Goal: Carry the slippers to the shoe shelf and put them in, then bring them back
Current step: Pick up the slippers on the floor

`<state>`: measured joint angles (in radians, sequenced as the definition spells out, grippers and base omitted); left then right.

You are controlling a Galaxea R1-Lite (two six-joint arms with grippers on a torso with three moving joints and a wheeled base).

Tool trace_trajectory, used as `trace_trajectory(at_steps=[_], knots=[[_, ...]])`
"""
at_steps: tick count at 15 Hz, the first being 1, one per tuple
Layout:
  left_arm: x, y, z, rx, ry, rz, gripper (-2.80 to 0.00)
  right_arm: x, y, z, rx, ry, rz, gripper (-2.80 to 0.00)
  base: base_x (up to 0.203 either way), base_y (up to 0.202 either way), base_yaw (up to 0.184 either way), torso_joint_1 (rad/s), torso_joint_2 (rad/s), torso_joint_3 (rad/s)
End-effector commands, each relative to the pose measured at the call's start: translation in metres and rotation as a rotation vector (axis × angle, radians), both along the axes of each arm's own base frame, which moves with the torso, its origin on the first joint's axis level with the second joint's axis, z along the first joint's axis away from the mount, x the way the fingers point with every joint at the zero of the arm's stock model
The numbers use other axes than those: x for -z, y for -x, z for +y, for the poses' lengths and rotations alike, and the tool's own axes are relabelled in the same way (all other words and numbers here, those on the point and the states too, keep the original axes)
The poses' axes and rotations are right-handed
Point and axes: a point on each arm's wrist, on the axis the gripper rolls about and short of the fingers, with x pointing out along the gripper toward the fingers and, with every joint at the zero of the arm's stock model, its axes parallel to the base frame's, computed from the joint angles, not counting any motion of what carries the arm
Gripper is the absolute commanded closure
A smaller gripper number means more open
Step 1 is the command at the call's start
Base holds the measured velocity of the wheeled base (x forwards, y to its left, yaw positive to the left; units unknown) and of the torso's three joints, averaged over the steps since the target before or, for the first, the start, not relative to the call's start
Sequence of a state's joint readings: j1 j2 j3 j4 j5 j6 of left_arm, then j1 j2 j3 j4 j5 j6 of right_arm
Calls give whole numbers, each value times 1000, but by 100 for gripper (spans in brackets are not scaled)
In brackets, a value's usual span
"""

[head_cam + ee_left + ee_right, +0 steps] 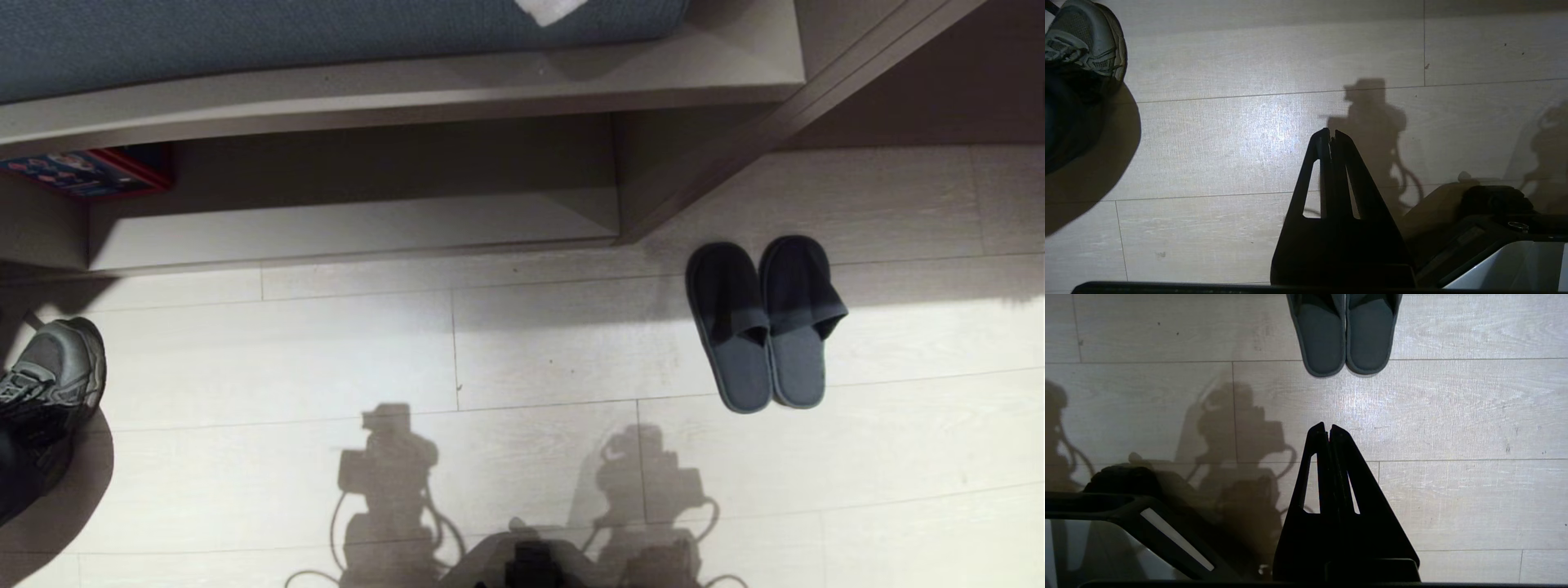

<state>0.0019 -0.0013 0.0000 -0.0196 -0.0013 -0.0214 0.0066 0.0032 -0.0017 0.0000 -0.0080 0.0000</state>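
The slippers (763,322) lie side by side on the pale floor at the right, toes toward the furniture; their heels also show in the right wrist view, slippers (1345,339). The shoe shelf (351,204) is the low wide cubby at the back centre, with a pale base board and a divider on its right. My right gripper (1327,428) hangs shut and empty above the floor, a short way from the slipper heels. My left gripper (1333,134) is shut and empty too, over bare floor. Neither arm shows in the head view, only their shadows.
A person's grey sneaker (53,376) stands at the left edge, also seen as the sneaker (1084,36). A red and blue box (90,171) sits in the cubby to the left. A blue cushion (326,37) lies on top. My base (531,563) shows at the bottom.
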Motion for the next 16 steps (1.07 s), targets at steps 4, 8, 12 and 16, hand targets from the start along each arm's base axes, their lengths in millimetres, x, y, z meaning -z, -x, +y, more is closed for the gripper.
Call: trace_trajectory(at_steps=[4, 8, 12, 16], knots=[[2, -1, 0, -1, 0, 7, 0, 0, 0, 0, 0, 0, -1, 0, 0, 0, 0, 2, 1, -195], [2, -1, 0, 1, 0, 7, 0, 0, 0, 0, 3, -25, -3, 0, 0, 0, 0, 3, 4, -200], [2, -1, 0, 1, -1, 7, 0, 0, 0, 0, 6, -21, -2, 0, 0, 0, 0, 5, 5, -200], [2, -1, 0, 1, -3, 6, 0, -8, 2, -1, 31, -10, -21, 0, 0, 0, 0, 0, 3, -123]])
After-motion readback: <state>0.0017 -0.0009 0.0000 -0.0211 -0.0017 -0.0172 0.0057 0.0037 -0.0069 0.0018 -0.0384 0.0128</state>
